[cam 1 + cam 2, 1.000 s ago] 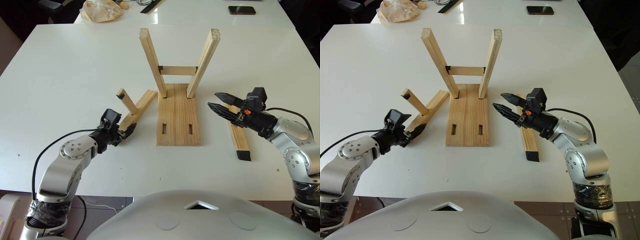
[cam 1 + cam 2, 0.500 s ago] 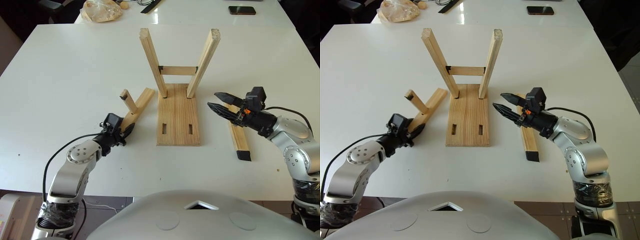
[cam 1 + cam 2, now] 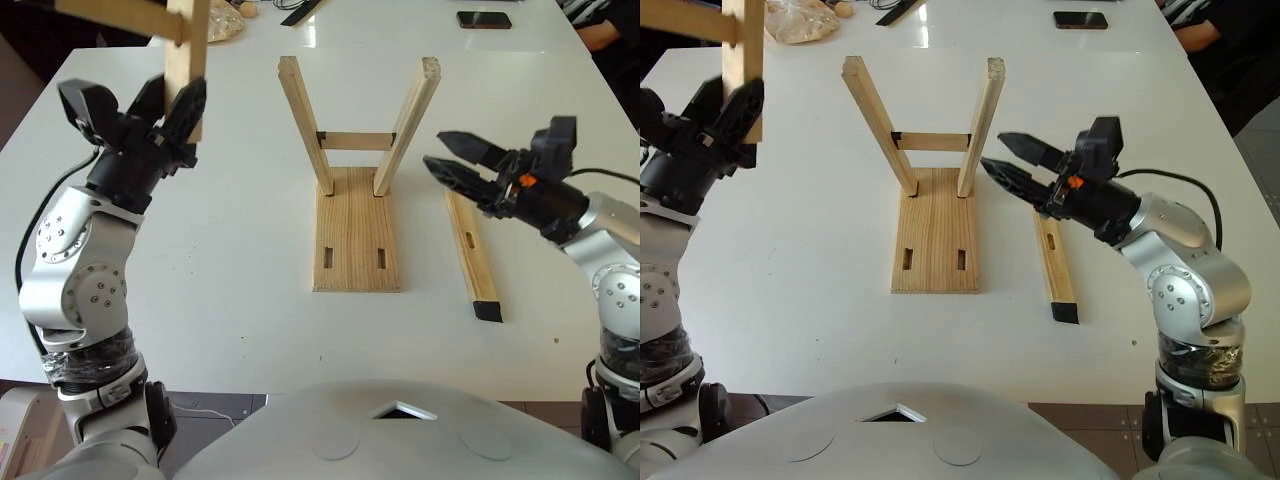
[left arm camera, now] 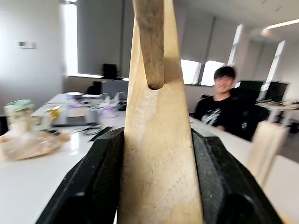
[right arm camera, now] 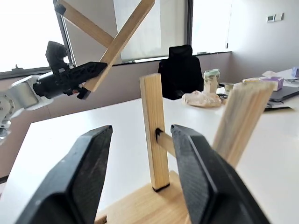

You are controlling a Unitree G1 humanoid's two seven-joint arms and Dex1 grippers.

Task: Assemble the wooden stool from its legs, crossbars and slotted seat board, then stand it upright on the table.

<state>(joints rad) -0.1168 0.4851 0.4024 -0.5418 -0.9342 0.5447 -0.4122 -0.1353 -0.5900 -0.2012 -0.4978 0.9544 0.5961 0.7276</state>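
The wooden leg (image 3: 186, 40) in the left gripper (image 3: 172, 108) runs out past the top of the head view, so its upper end cannot be seen. Its crossbar (image 3: 110, 15) is also cut off at the side. The left gripper's black fingers (image 4: 100, 177) are clamped on the leg's flat, pale, grained faces, and it holds the leg high above the table's (image 3: 200, 260) left side. In the left wrist view, a round-ended bar meets the leg just above the grip.

The slotted seat board (image 3: 355, 235) lies flat mid-table, a rectangular plank with lengthwise grain. Two square-section legs (image 3: 305, 125) (image 3: 408, 125) stand in its far end, leaning slightly outward. A thin crossbar (image 3: 356, 141) joins them. Two small rectangular slots (image 3: 327, 257) near its front edge are unfilled.

The right gripper (image 3: 440, 150) hovers above the table just beside the right standing leg, with its tapered fingers (image 5: 88, 172) partly open and holding nothing. It hides the far end of a loose leg (image 3: 470, 250) lying to the right of the board. The near tip (image 3: 487, 312) of that leg is black.
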